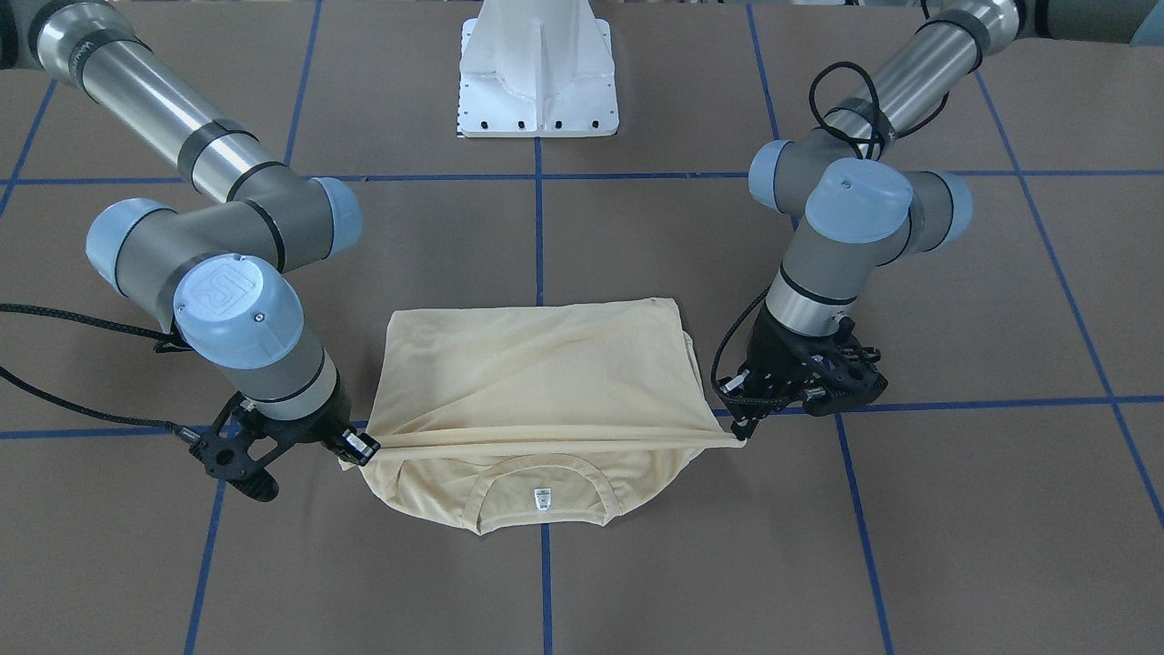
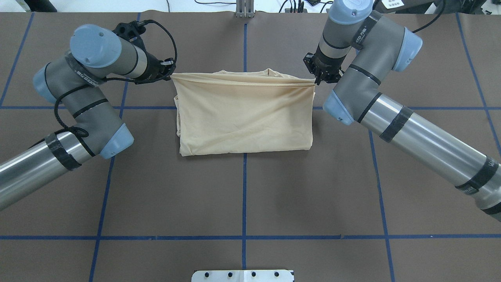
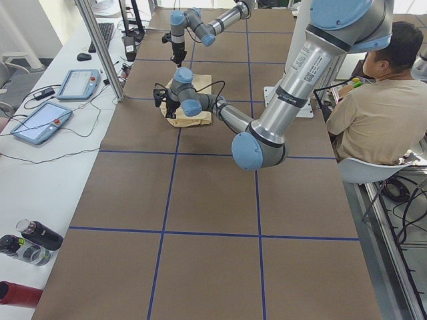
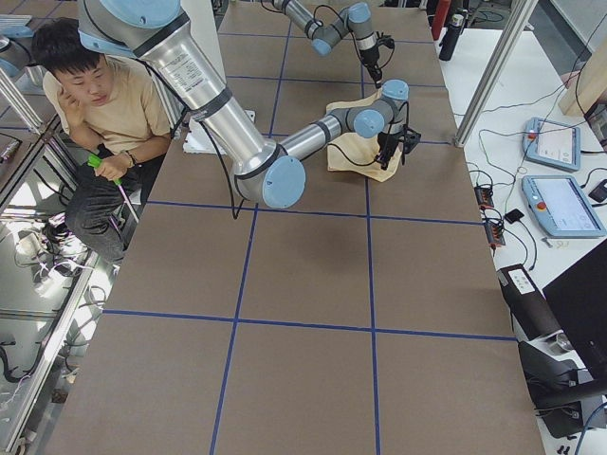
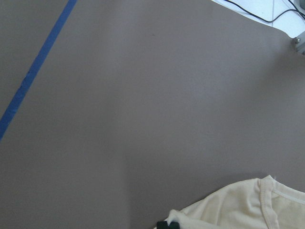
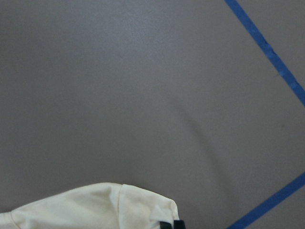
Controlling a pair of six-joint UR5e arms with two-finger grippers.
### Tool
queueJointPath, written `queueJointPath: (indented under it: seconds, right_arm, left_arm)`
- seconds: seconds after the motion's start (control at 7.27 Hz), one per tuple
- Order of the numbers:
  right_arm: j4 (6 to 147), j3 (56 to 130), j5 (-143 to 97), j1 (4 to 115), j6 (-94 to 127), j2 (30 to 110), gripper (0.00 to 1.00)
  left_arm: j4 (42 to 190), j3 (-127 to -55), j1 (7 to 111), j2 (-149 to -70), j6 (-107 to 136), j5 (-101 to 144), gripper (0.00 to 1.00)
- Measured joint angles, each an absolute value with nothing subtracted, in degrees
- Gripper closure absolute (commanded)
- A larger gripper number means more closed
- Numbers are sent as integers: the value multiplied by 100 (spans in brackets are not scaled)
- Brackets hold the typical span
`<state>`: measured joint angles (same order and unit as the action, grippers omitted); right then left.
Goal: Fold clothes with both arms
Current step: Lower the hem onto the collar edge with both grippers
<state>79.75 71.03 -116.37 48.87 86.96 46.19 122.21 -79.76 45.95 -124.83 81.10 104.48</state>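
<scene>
One shirt (image 2: 244,117), two arms (image 2: 90,109), one pedestal (image 1: 538,82), one person (image 3: 373,113).

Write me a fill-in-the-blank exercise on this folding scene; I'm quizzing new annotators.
1. The shirt is pinched by ___ of the two grippers.
2. Between the left gripper and the right gripper, its lifted edge is pulled ___, not slack.
3. The small white tag sits inside the shirt's ___.
4. The grid lines on the table are ___.

Missing words: both; taut; collar; blue.
</scene>
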Motion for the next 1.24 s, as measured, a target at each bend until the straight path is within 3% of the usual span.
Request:
queueJointPath:
  seconds: [0.41, 0.55, 0.69, 0.83, 0.96, 1.1, 1.24]
  right_arm:
    - [7670, 6720, -11560, 4791, 8692, 4431, 100]
    - [7562, 6638, -11521, 4754, 8694, 4423, 95]
    - [7510, 6598, -11500, 4738, 8698, 4422, 62]
    - [7487, 6582, -11492, 4733, 8700, 4412, 44]
    - [7477, 6579, -11489, 4724, 8703, 4402, 16]
    - [7469, 6588, -11488, 4709, 8711, 4405, 0]
    - [7460, 6619, -11487, 4685, 8727, 4408, 0]
  left_arm:
    - [12493, -7482, 4588, -12655, 8097, 10357, 91]
    - [12603, -7351, 4580, -12688, 8096, 10349, 89]
    - [12656, -7291, 4572, -12699, 8095, 10338, 80]
    - [12679, -7262, 4562, -12703, 8095, 10313, 69]
    - [12689, -7249, 4549, -12709, 8092, 10290, 66]
    - [12695, -7247, 4539, -12714, 8089, 10280, 63]
    - [12699, -7256, 4535, -12714, 8085, 10276, 61]
